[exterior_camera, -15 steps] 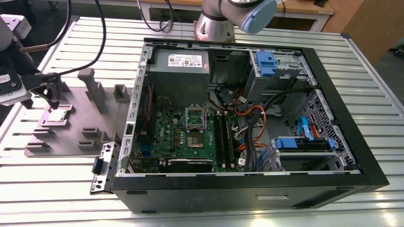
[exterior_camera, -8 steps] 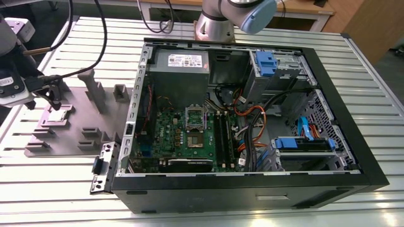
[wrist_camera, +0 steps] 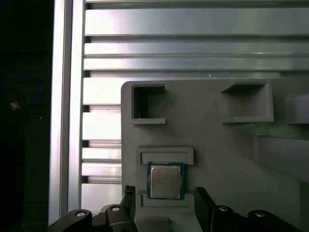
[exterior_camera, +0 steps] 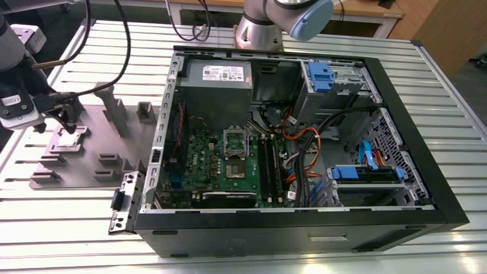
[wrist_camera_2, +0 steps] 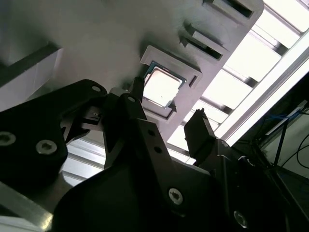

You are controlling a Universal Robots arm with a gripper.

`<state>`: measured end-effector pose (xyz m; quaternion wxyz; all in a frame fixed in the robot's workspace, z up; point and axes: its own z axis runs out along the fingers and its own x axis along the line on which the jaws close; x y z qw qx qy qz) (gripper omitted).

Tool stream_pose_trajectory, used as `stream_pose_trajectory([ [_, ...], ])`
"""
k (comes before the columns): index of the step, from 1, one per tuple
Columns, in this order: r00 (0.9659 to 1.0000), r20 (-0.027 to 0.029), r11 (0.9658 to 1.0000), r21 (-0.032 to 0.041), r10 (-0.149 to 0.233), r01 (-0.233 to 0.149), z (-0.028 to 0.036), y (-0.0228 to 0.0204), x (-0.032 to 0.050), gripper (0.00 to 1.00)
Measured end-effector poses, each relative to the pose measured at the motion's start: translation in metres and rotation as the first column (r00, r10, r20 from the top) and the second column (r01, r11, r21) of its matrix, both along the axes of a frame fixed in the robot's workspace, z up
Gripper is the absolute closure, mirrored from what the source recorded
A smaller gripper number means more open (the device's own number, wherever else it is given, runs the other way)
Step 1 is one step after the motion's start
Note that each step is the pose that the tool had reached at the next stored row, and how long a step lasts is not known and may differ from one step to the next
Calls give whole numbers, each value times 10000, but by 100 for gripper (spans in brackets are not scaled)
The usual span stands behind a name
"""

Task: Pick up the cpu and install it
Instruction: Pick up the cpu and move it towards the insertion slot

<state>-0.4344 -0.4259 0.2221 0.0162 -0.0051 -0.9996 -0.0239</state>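
The end effector (exterior_camera: 55, 123) hangs over a grey fixture plate (exterior_camera: 84, 171) at the exterior view's left, released and grasping nothing. Its two dark fingers (wrist_camera: 128, 195) are spread apart. The cpu (exterior_camera: 70, 138) lies flat directly beneath the end effector, seated in a shallow square recess of the plate with its silver lid facing up. In the first wrist view, the cpu (wrist_camera: 165, 181) sits between the two fingertips, one on each side of it and both clear of its edges. The second wrist view shows the same straddle from lower down: the cpu (wrist_camera_2: 161, 89) lies in its raised frame, with one fingertip (wrist_camera_2: 136, 86) just beside one corner and the other past the opposite side. Whether the tips touch the plate (wrist_camera_2: 106, 38) cannot be told. Raised blocks and empty pockets of the plate (wrist_camera: 217, 140) lie just beyond the end effector. The plate rests on a slatted metal surface (exterior_camera: 76, 222). Well apart from the end effector, toward the exterior view's right, an open computer case (exterior_camera: 266, 231) lies on that surface. Its green motherboard (exterior_camera: 220, 165) is exposed.
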Motion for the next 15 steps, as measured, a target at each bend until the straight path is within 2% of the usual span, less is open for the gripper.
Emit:
stream_pose_trajectory([
  [4,10000,0,10000,0,0,0,-6,1,0,40],
  [15,10000,-1,10000,0,0,0,-103,9,0,40],
])
